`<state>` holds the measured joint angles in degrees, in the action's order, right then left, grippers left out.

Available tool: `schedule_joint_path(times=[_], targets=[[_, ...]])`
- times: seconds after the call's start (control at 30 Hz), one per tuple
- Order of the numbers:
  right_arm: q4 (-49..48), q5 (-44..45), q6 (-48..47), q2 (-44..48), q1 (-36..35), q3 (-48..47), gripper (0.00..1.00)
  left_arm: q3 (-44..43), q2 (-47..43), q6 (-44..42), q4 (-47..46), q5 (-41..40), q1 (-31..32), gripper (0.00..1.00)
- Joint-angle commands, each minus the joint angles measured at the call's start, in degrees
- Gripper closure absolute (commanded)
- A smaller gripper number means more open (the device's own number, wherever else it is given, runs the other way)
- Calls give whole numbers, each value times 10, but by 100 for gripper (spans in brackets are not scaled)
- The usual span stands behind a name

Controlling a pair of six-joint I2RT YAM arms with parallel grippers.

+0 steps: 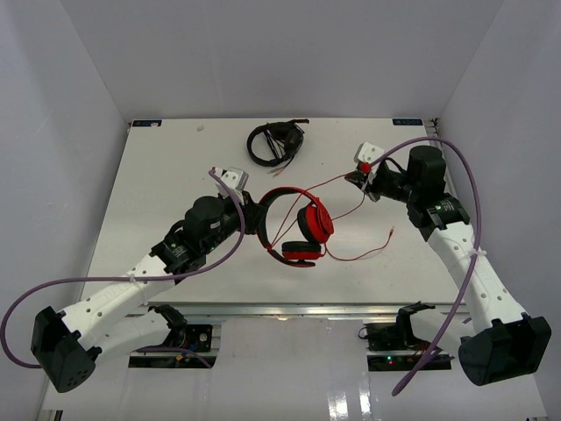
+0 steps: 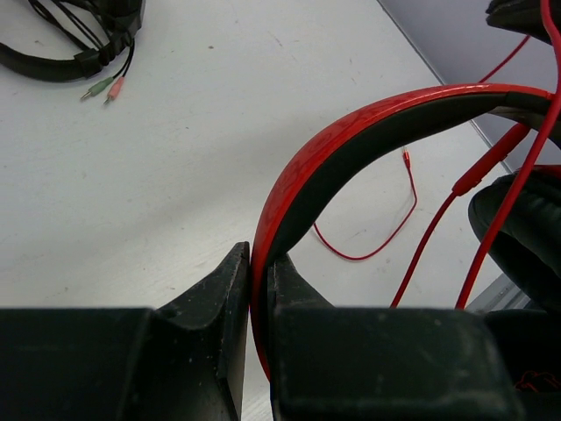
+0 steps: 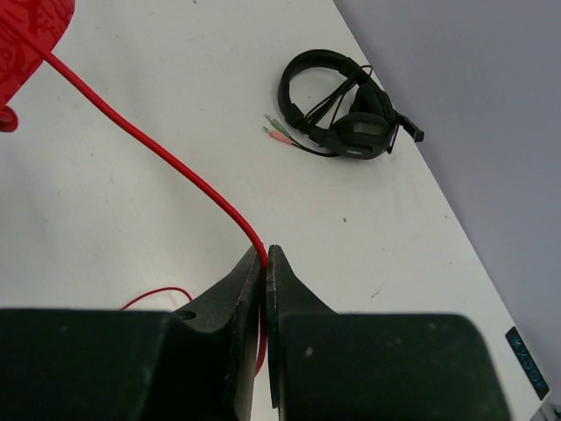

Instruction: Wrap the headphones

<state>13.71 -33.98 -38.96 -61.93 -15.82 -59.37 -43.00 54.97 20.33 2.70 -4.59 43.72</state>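
Note:
The red headphones [image 1: 302, 226] are held up over mid-table with one ear cup flat and the other tilted up. My left gripper [image 1: 257, 219] is shut on the red headband [image 2: 351, 149], which stands between its jaws in the left wrist view [image 2: 260, 263]. The thin red cable [image 1: 337, 182] runs from the headphones up to my right gripper [image 1: 358, 178], which is shut on it. In the right wrist view the cable [image 3: 158, 145] enters the closed jaws of that gripper [image 3: 264, 254]. The rest of the cable loops on the table, with its plug end [image 1: 390, 232] to the right of the ear cups.
Black headphones [image 1: 274, 142] with a black cable lie at the back of the table. They also show in the left wrist view [image 2: 70, 53] and in the right wrist view [image 3: 342, 110]. White walls close in the table's back and sides.

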Motion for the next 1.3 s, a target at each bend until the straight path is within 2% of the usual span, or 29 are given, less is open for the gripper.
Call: schedule_joint_path(times=[0.0,0.1,0.37,0.6,0.8,0.97,1.27], targets=[[-54,-104,89,17,31,17,92,-48,-23,24,15,-38,2,100],[-79,-142,129,18,39,25,92,-62,-19,21,35,-46,3,100],[-104,-169,173,15,59,4,92,-66,-7,18,50,-56,2,100],[-119,-174,192,18,76,-8,92,-66,2,19,50,-57,2,100],[-130,-157,195,8,90,29,92,-75,-18,36,47,-46,2,100],[-190,-167,225,-1,92,74,92,-101,-39,71,46,-32,2,100],[-379,-248,380,-48,92,150,90,-181,-13,162,49,-39,3,100]])
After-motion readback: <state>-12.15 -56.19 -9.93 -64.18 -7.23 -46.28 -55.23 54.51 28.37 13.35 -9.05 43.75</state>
